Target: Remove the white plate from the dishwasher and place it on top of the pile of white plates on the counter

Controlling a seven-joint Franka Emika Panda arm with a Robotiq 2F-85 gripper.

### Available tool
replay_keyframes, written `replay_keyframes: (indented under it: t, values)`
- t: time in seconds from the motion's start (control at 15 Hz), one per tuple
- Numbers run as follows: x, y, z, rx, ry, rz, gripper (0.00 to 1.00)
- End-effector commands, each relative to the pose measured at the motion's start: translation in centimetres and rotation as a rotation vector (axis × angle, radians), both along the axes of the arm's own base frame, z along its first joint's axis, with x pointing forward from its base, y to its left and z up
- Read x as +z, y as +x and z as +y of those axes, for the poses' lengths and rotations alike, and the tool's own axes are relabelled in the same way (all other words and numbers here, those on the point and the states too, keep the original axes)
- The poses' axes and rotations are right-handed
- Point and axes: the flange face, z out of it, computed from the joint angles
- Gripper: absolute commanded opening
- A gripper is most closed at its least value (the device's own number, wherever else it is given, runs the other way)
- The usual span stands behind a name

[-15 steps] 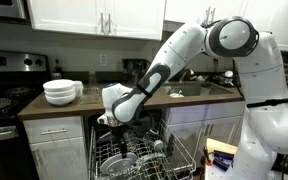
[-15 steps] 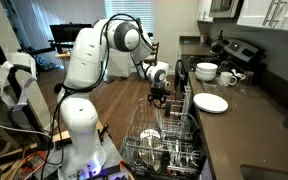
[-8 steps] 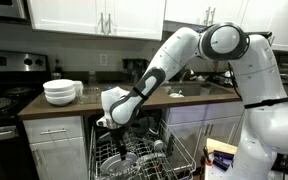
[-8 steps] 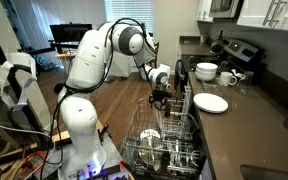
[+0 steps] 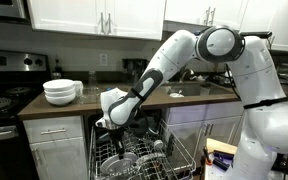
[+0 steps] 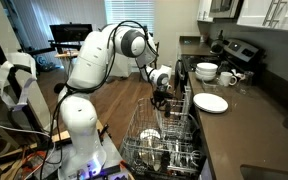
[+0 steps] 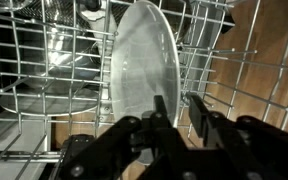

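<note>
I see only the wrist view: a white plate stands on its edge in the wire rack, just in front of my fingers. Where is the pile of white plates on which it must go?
Observer: The pile of white plates lies on the counter, right beside the pulled-out rack.
Operator: Is there something near the pile that I may hit?
Observer: Yes, a stack of deep white bowls stands just beyond it, toward the stove.
Operator: How high is my gripper now?
Observer: The gripper hangs low at the top of the rack, below the counter's edge, so I think you must lift before you go sideways.
</note>
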Motion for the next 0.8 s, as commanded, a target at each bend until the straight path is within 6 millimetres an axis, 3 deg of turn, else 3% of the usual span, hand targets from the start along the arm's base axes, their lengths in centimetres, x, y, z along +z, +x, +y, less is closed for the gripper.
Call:
replay_keyframes:
  t: [0.0,0.2,0.73]
  values:
    - [0.0,0.6,-0.2,0.003,0.049,0.003,0.04]
    - [0.4,0.5,-0.4,-0.018,0.052,0.013,0.0]
    - [2.1,0.4,-0.8,-0.056,0.05,0.032,0.04]
